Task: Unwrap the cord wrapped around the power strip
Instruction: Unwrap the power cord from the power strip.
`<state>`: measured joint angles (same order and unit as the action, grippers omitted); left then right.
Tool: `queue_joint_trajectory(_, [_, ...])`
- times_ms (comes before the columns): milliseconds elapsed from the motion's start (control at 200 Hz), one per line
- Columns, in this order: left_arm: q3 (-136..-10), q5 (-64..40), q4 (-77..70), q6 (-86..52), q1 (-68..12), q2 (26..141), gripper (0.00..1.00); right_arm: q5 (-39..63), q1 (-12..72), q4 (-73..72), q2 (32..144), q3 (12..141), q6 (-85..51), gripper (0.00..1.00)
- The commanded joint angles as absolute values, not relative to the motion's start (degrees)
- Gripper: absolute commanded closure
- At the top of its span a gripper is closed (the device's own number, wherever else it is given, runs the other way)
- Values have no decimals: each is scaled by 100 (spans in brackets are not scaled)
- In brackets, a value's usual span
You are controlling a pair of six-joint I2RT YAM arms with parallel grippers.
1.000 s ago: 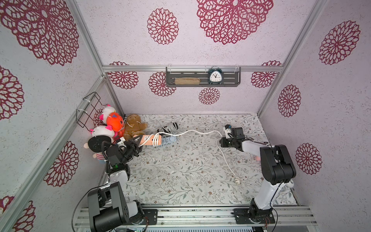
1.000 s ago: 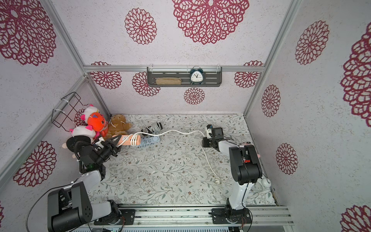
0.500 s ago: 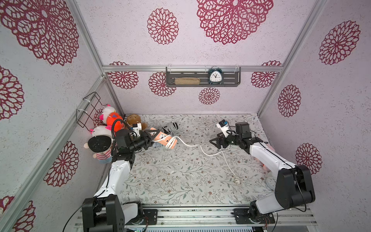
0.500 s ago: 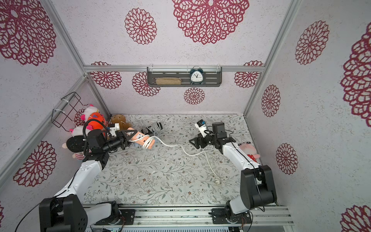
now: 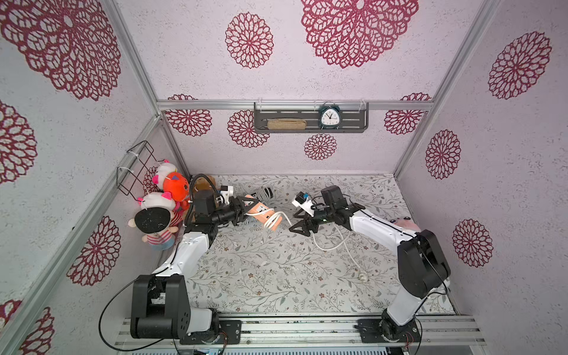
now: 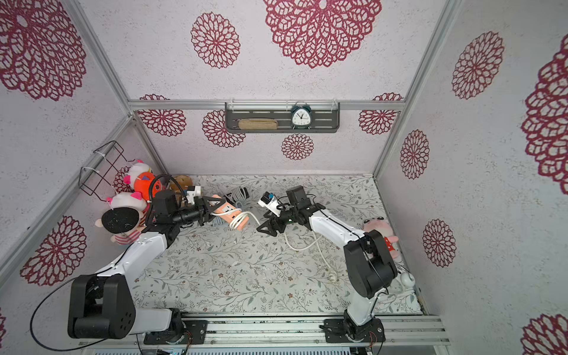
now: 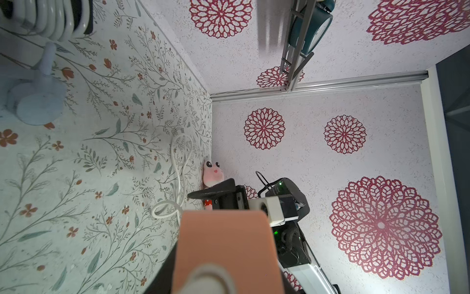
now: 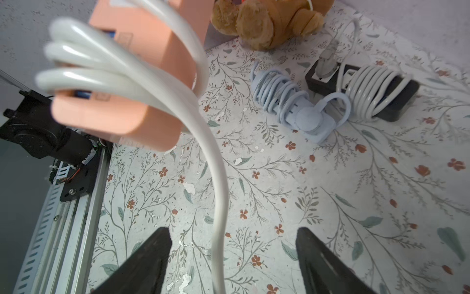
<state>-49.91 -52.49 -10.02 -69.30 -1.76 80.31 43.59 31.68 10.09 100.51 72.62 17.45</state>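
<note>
At the far left, a cluster of soft plush toys (image 5: 159, 212) sits against the wall at the edge of the floral-patterned worktop (image 5: 261, 276). Just beside them, the left end effector (image 5: 249, 209) is clenched on one end of the peach plastic power strip (image 5: 263, 215), holding it in the air, clear of the worktop, with its free end pointing towards the right arm. The thick white rubber cord (image 5: 274, 218) is wound in several turns around that free end; the right wrist view shows these loops (image 8: 101, 66) bunched close together.

Behind the raised strip, a pale blue power strip (image 8: 287, 101) and a black power strip (image 8: 376, 94) lie on the worktop, each with its own cord coiled around it.

From the loops, the white cord arcs down and passes between the fingers of the right end effector (image 5: 299, 220), which is released, its jaws spread wide and neither finger (image 8: 152, 259) pressing the cord. Further right, the cord lies slack in a loop (image 5: 329, 246) on the worktop and ends at its white plug (image 5: 363, 277). A pink plush toy (image 6: 379, 229) rests by the right wall.
</note>
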Motion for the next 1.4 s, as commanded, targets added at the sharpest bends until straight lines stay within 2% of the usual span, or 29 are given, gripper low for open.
queue_joint_trajectory(0, [-5128,-5263,-1550,-7084,-299,8201,100,4437,3207,759,10186,7564,1403,36])
queue_joint_trajectory(45, [-5109,-5231,-1610,-7089,-306,8254,100,4413,3208,754,10240,7657,1327,48])
queue_joint_trajectory(100, [-5068,-5181,-1752,-7141,-308,8315,100,4403,3208,765,10310,7774,1234,58])
queue_joint_trajectory(170, [-5011,-5087,-1980,-7248,-315,8395,100,4403,3191,900,10438,7991,1123,77])
queue_joint_trajectory(265, [-5003,-4592,-1703,-6985,-307,8437,100,4342,3177,950,10407,8102,1069,88])
queue_joint_trajectory(315, [-5018,-4060,-1396,-6745,-327,8428,100,4272,3173,773,10270,8001,969,100])
queue_joint_trajectory(450, [-4841,-2818,-2197,-7125,-467,8645,100,4628,3237,390,9860,7693,711,100])
queue_joint_trajectory(585, [-4939,-2370,-3511,-7917,-544,9310,100,4718,3438,204,9405,7085,953,100])
queue_joint_trajectory(745, [-5326,-2517,-4212,-8446,-623,9747,100,4233,3456,763,9606,6726,1368,100])
queue_joint_trajectory(886, [-5357,-2763,-4361,-8705,-633,9560,100,3616,3220,275,9989,6507,845,100])
queue_joint_trajectory(1001, [-5063,-3170,-5401,-9536,-559,9559,100,3209,2929,-243,10248,6440,386,100])
queue_joint_trajectory(1136, [-4572,-3413,-6628,-10392,-392,9618,100,2529,2637,-116,10475,6610,290,100])
queue_joint_trajectory(1396, [-3710,-3453,-5967,-10006,391,8710,100,1446,1773,180,10494,6439,178,100])
